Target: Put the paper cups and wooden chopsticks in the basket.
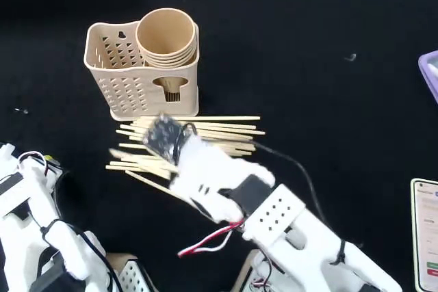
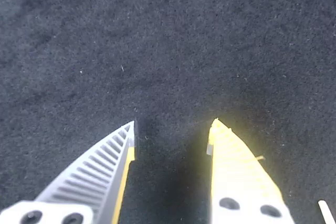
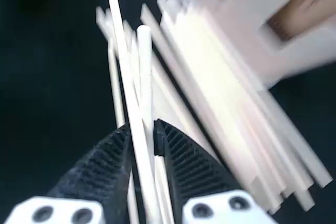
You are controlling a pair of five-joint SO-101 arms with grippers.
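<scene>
A beige slotted basket [image 1: 125, 76] stands at the back left with a stack of paper cups [image 1: 167, 35] in its right half. Several wooden chopsticks [image 1: 205, 133] lie in a loose pile on the black table just in front of it. My right gripper [image 3: 142, 129] is down in that pile and shut on two chopsticks [image 3: 135, 108], with the basket [image 3: 262, 14] close beyond; from above, its wrist [image 1: 166, 138] covers the pile's middle. At the near left corner my left gripper [image 2: 170, 129] hangs open over bare black cloth, nothing between its fingers.
A purple object [image 1: 430, 73] sits at the right edge and a phone lies at the near right. The right arm's body [image 1: 274, 217] crosses the near middle of the table. The left arm [image 1: 31, 223] fills the near left corner.
</scene>
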